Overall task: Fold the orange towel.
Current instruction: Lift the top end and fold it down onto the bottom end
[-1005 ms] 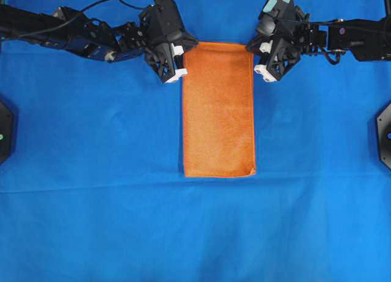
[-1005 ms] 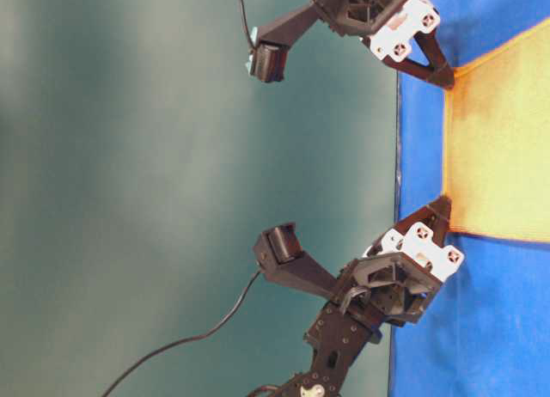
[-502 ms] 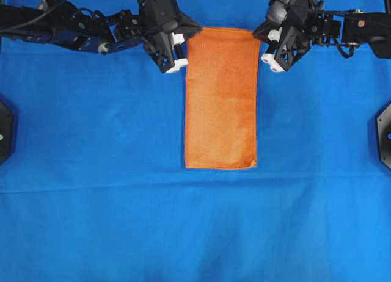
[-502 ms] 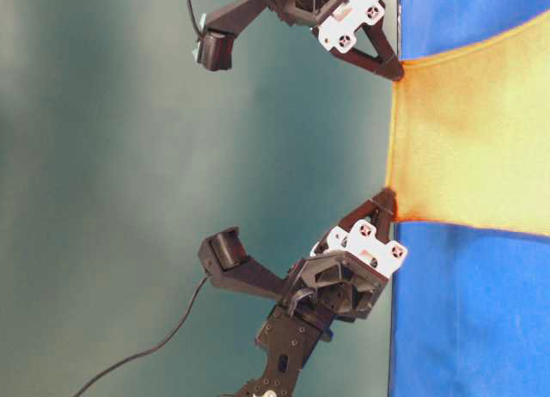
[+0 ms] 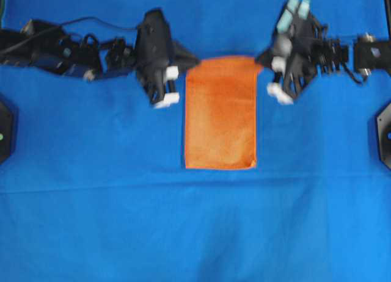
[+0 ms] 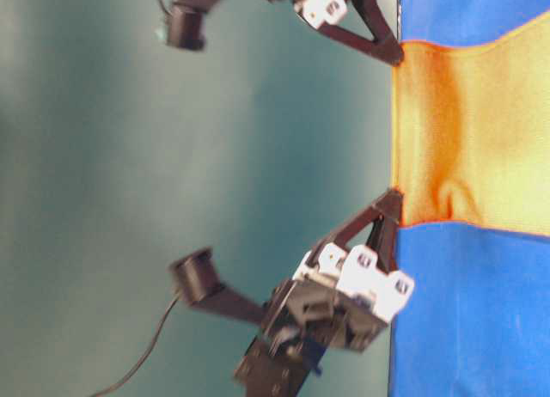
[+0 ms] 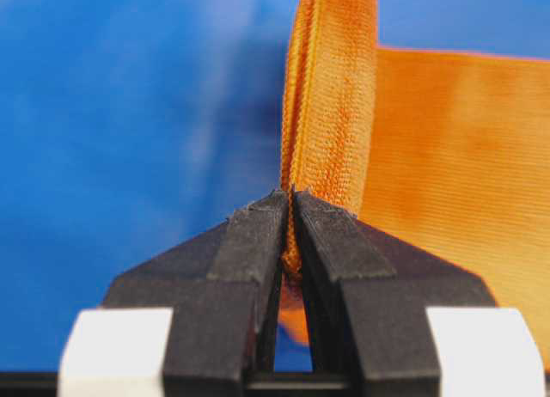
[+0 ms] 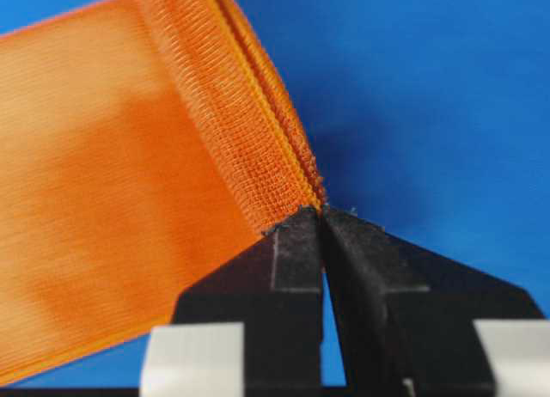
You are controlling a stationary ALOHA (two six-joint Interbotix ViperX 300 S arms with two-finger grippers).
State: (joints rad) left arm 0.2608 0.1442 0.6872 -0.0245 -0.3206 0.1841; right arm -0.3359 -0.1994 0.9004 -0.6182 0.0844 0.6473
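The orange towel (image 5: 220, 114) lies as a tall folded rectangle near the middle of the desk, on the blue cloth (image 5: 195, 227) that covers it. Its near edge rests flat on the cloth, while its far edge is lifted, held at both far corners.

The left end effector (image 7: 290, 199) is pinched tight on the towel's far left corner; the hem stands up from between its black fingertips (image 7: 258, 229). The right end effector (image 8: 320, 215) is likewise clamped on the far right corner (several layered edges show just above its tips).

From table level the towel (image 6: 468, 139) hangs stretched between the two end effectors, with a small pucker near the lower one (image 6: 391, 199).
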